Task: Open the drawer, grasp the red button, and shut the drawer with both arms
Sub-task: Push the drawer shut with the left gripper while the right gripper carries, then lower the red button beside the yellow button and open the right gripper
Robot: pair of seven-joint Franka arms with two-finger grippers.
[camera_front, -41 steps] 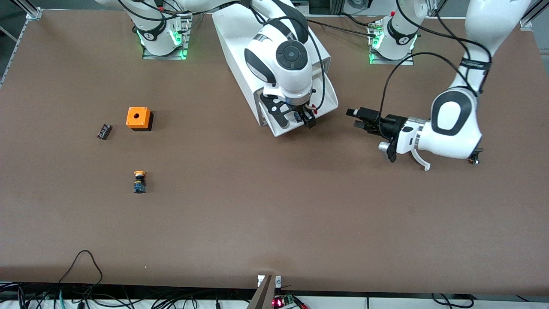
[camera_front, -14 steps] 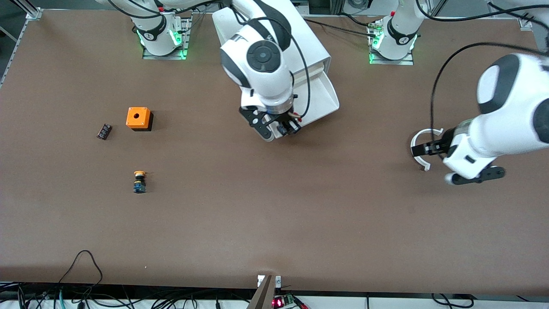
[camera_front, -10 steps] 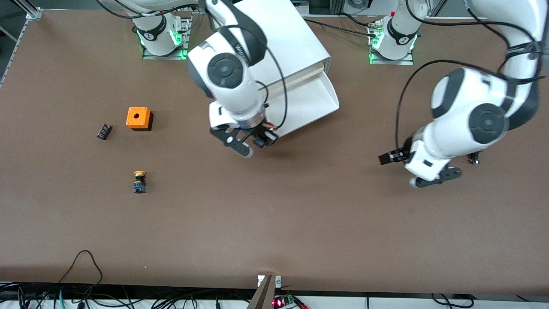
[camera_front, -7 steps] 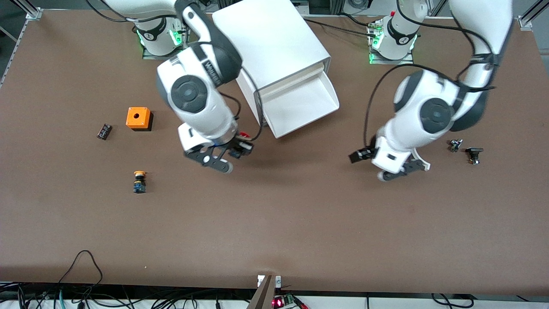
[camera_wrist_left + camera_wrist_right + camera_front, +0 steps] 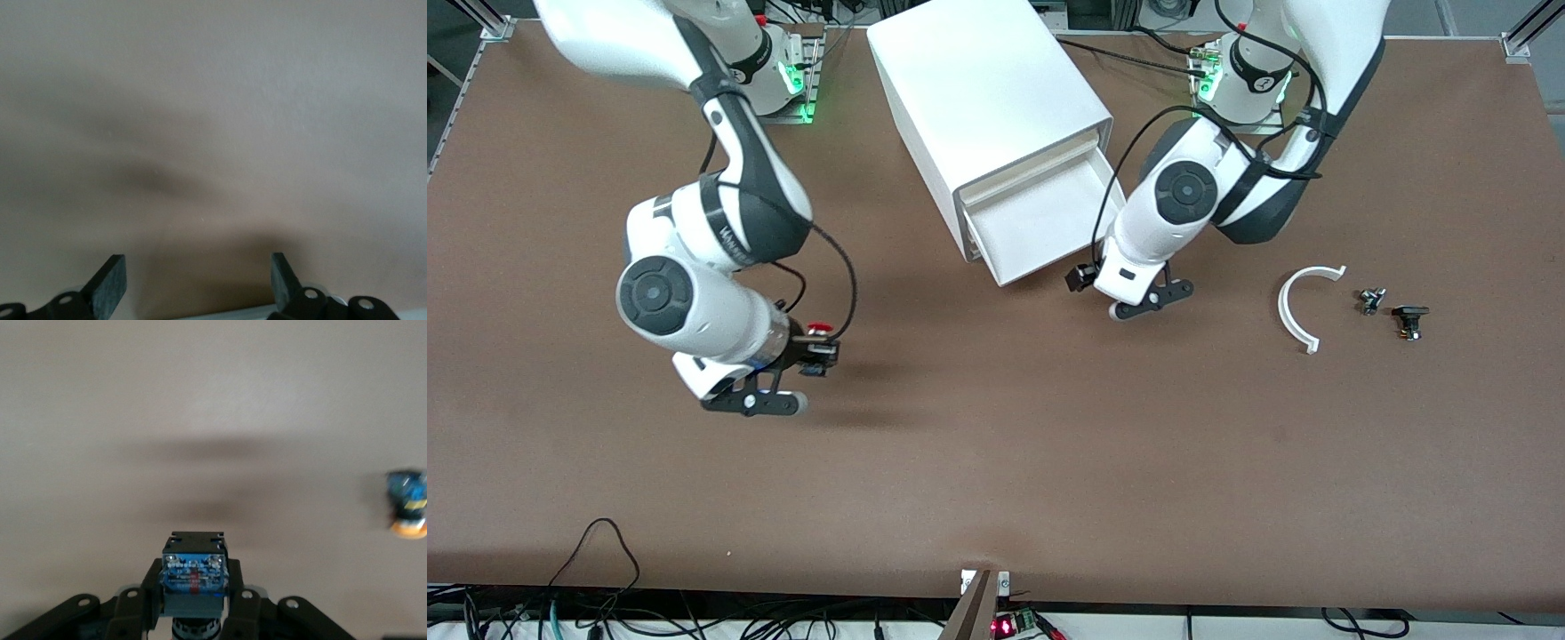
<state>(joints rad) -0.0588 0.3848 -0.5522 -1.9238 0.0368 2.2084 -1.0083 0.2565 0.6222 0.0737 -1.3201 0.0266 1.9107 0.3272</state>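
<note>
My right gripper (image 5: 819, 355) is shut on the button (image 5: 816, 329), whose red cap shows beside the fingers. It hangs over bare table toward the right arm's end. In the right wrist view the button's blue body (image 5: 193, 577) sits clamped between the jaws of the right gripper (image 5: 193, 603). The white cabinet (image 5: 987, 89) has its drawer (image 5: 1040, 227) pulled open. My left gripper (image 5: 1083, 277) is open and empty, well above the table by the drawer's front corner. In the left wrist view the left gripper (image 5: 198, 288) has its fingers (image 5: 110, 287) wide apart over brown table.
A yellow-capped button (image 5: 407, 512) lies on its side on the table in the right wrist view; the right arm hides it in the front view. A white curved piece (image 5: 1303, 307) and two small dark parts (image 5: 1371, 300) (image 5: 1409, 318) lie toward the left arm's end.
The right arm lifted the button out of the drawer and carried it toward its own end of the table. The left arm swung out, then came back to the drawer's front.
</note>
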